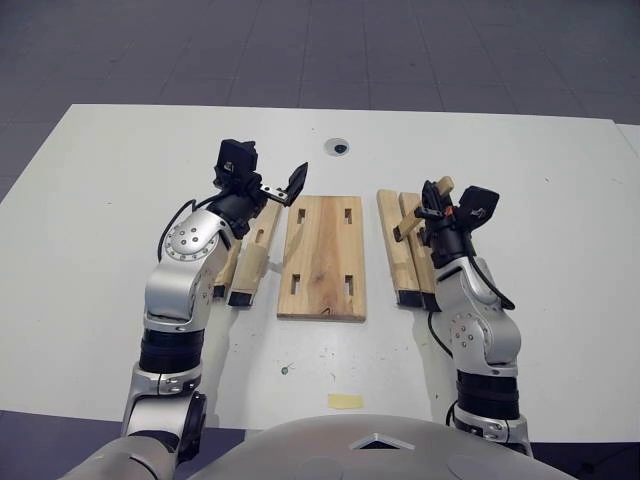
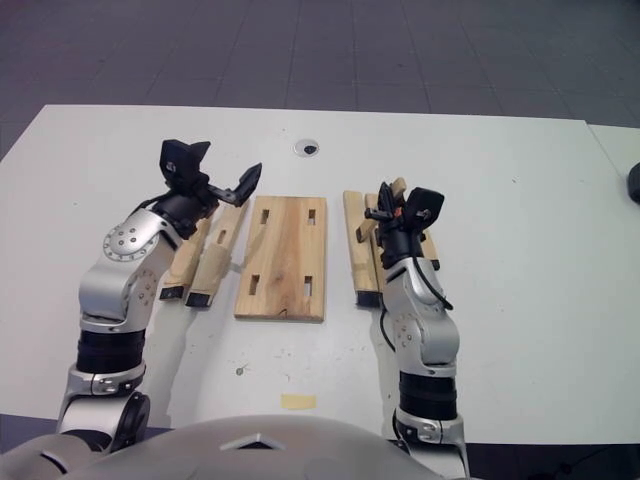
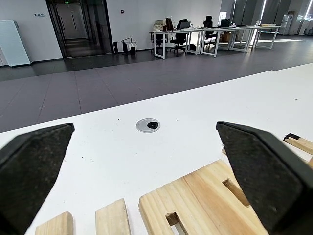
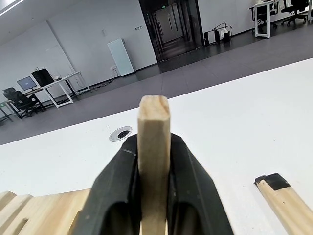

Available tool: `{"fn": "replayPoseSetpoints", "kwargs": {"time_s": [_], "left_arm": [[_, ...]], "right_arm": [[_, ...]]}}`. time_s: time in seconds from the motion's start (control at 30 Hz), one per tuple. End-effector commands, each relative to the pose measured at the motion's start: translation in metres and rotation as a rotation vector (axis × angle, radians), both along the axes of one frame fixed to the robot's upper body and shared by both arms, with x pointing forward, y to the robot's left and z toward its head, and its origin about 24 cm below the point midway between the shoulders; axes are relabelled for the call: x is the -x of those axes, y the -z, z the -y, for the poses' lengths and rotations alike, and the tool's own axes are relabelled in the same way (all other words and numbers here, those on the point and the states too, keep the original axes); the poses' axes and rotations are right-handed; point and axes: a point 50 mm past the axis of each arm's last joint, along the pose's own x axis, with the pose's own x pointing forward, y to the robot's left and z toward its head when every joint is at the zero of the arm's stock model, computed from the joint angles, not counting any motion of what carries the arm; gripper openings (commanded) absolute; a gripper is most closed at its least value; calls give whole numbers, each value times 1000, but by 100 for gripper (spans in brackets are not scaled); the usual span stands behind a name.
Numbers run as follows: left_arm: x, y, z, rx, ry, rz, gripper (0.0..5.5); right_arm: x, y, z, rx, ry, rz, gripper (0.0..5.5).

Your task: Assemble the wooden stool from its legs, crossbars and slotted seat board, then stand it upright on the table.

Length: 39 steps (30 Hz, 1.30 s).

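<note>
- The slotted seat board [image 1: 322,257] lay flat on the white table [image 1: 110,190], in the centre of the left eye frame. Four small rectangular slots showed in its face, two toward the far end and two toward the near end.
- Left of centre, two wooden legs [image 1: 250,262] lay side by side just beside the board's left edge. Their dark-capped ends pointed toward the bottom of the frame, and the left arm partly covered them.
- Right of centre, more wooden pieces [image 1: 391,243] lay lengthwise near the board's right edge, apart from it, also with dark ends toward the bottom of the frame.
- The left gripper [image 3: 146,164] hung above the far ends of the left legs, near the board's upper left corner. Its dark fingers [image 3: 261,169] were spread wide with nothing between them.
- The right gripper [image 4: 154,147] sat over the right-hand pieces. Its pincer was pinching a short wooden bar [image 4: 154,115], which ran tilted across the pieces below it and whose far end stuck out past the fingers.
- A round cable port [image 1: 339,147] sat in the tabletop in the upper middle of the frame, beyond the board.
- A small yellow scrap [image 1: 345,401] lay on the table near the bottom centre.
</note>
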Motion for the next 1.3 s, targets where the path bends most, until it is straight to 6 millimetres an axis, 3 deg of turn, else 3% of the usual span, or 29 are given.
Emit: {"fn": "replayPoseSetpoints", "kwargs": {"time_s": [0.03,0.47,0.63,0.9,1.07,1.3], "left_arm": [[-1,1,0,-31,3,8,540],[-1,4,0,-77,12,19,540],[0,5,0,-95,24,19,540],[0,4,2,-109,39,28,540],[0,5,2,-112,36,29,540],[0,6,3,-109,32,31,540]], "right_arm": [[3,21,2,94,-17,-88,40],[16,56,2,215,-169,-163,40],[20,62,5,51,-96,-283,40],[17,53,3,169,-151,-206,40],[10,38,0,272,-174,-65,40],[1,15,-3,280,-174,101,40]]}}
